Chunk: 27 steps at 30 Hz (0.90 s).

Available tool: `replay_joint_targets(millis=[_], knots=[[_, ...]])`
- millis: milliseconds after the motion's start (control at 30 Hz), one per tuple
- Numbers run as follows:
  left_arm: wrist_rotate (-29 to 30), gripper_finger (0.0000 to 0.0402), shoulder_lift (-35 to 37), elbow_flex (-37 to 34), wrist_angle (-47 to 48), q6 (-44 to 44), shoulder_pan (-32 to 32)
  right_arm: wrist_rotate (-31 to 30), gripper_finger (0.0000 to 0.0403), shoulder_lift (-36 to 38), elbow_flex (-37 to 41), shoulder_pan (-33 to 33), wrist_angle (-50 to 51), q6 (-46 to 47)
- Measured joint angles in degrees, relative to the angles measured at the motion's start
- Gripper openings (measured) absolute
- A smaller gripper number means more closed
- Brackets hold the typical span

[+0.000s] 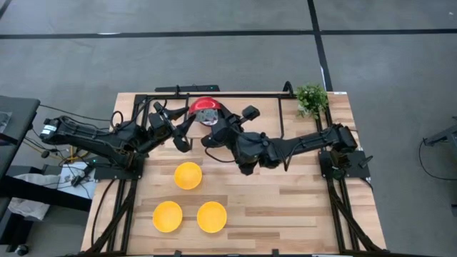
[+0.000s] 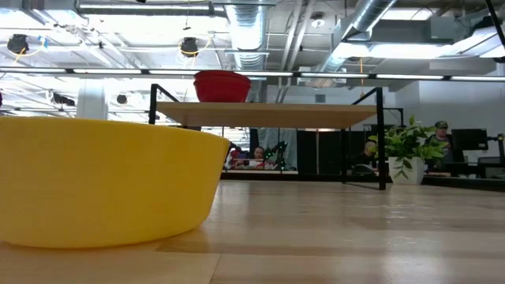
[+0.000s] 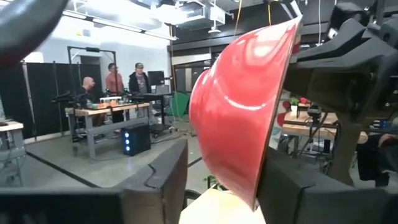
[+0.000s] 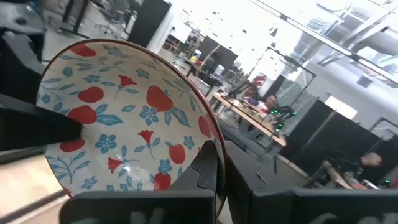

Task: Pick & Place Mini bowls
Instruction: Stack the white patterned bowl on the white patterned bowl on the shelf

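- Mini bowls lie in two groups: three yellow ones on the bare wood at the near half of the table, one [image 1: 188,175] nearer the middle and two side by side, [image 1: 167,215] and [image 1: 212,216], closer to the front edge.
- Red patterned bowls [image 1: 206,109] sit at the far side on a raised shelf [image 2: 268,114]; the low view shows them stacked [image 2: 222,85] there, though how many are in the stack cannot be told.
- Right gripper [image 1: 214,135] reaches in beside the red bowls. In its wrist view the jaws are closed down to a narrow gap that pinches the rim of a patterned bowl [image 4: 118,121], one finger inside against the flowered white face, the other outside.
- Left gripper [image 1: 178,132] is just beside the same bowls from the other side. Its wrist view shows its jaws partly open, with the bowl's glossy red outer wall [image 3: 239,112] tilted on edge between them; whether either finger touches it cannot be told.
- A small green plant [image 1: 311,98] stands at the far right corner of the table.
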State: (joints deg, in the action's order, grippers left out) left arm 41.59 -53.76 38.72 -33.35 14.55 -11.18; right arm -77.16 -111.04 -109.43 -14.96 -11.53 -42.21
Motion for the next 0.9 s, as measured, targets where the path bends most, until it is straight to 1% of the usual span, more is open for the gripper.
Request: replay_joint_targets(millis=[100,200,267,400,467,567,733,900], knots=[[-0.2,0.0124,0.0,0.0,-0.2,-0.1,0.0,2.3,0.0,0.0,0.0,0.0,0.0,1.5],[0.7,0.0091,0.0,0.0,-0.8,-0.3,0.1,2.9,0.0,0.0,0.0,0.1,0.1,1.7],[1.5,0.0077,0.0,0.0,-1.2,-0.4,0.1,3.1,0.0,0.0,0.0,0.1,0.1,1.9],[2.7,0.0067,-0.1,0.0,-2.1,-0.5,0.1,3.8,0.0,0.0,0.0,0.0,0.2,2.3],[3.3,0.0063,-0.1,0.0,-2.4,-0.9,0.1,4.6,0.0,0.0,0.0,0.1,0.9,4.0],[4.2,0.0045,0.0,0.0,-2.8,-1.9,0.1,6.0,0.0003,0.0,0.0,0.1,1.2,5.8],[4.3,0.0036,0.0,0.0,-3.3,-2.2,0.2,7.1,0.0018,0.0,0.0,0.0,1.2,6.2],[4.4,0.0024,0.1,0.0,-3.3,-4.4,0.2,8.7,0.0031,0.1,0.0,-0.2,1.6,6.3]])
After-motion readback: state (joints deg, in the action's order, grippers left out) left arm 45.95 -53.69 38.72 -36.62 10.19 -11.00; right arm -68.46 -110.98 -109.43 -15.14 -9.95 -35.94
